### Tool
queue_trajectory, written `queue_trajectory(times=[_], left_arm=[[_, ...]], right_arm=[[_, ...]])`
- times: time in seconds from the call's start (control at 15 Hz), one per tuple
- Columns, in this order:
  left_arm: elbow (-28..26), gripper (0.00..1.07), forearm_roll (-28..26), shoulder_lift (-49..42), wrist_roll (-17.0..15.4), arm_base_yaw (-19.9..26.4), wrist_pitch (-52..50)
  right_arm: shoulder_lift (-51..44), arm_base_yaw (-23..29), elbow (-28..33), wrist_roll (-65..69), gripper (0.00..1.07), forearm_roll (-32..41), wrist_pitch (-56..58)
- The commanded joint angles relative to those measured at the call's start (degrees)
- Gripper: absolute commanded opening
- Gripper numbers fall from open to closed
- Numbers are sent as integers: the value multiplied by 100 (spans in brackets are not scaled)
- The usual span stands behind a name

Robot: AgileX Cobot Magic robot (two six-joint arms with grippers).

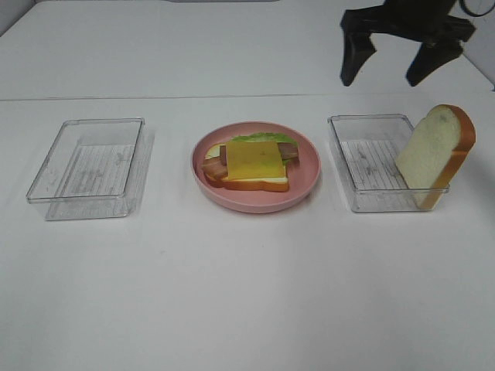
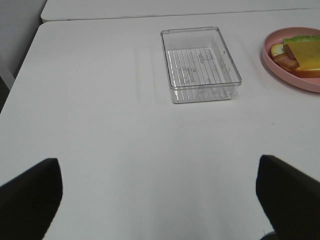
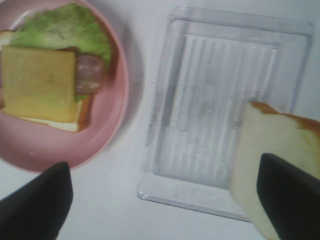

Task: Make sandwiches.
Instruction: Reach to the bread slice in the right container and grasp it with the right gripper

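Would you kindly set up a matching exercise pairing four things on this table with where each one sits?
Things:
1. yellow square cheese slice
2. loose white bread slice with orange-brown crust
3. round pink plate
4. clear plastic tray on the left

Places:
A. centre of the table
B. leaning on the right tray's rim
C. holding nothing
D. top of the stack

Pairs: 1-D, 2-B, 3-A, 4-C

High front view and both wrist views share the pink plate (image 1: 255, 199).
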Motion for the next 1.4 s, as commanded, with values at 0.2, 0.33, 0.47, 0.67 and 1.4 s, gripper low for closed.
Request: queue_trajectory(times=[0.2, 0.33, 0.47, 0.67, 1.4], left_arm=[[11, 98, 17, -120, 0, -29, -34], [11, 98, 17, -120, 0, -29, -34], [11, 98, 17, -120, 0, -29, -34], [11, 98, 23, -120, 0, -29, -34], [11, 98, 23, -120, 0, -29, -34]], right_arm=[[-63, -625, -34, 52, 97, -34, 710], [-63, -928, 57, 52, 97, -29, 710], [-63, -1043, 510, 52, 97, -269, 710], [-63, -1026, 665, 23, 97, -69, 464], [848, -1026, 665, 52, 97, -212, 544]])
